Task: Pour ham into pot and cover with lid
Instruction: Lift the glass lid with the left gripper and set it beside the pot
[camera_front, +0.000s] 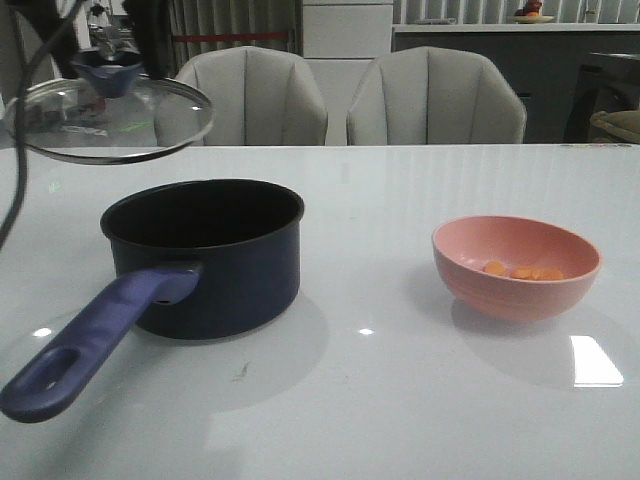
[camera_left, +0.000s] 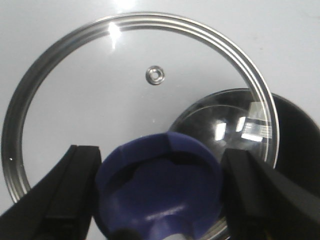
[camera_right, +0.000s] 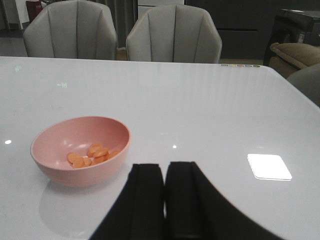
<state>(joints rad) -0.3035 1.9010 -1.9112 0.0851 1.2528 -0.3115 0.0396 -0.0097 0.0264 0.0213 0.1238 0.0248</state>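
Front view: glossy white table (camera_front: 400, 400), 2 grey chairs (camera_front: 250, 95) behind; left tool (camera_left: 159, 200) clamps lid (camera_front: 110, 120), right tool (camera_right: 165, 185) together.

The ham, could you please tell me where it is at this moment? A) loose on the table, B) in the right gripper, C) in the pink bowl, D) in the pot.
C: the ham lies in the pink bowl, while the pot looks empty and the right gripper is shut on nothing.

Navy pot (camera_front: 215, 265) (purple-blue handle), salmon-pink bowl (camera_front: 515, 268), orange ham (camera_front: 522, 271).
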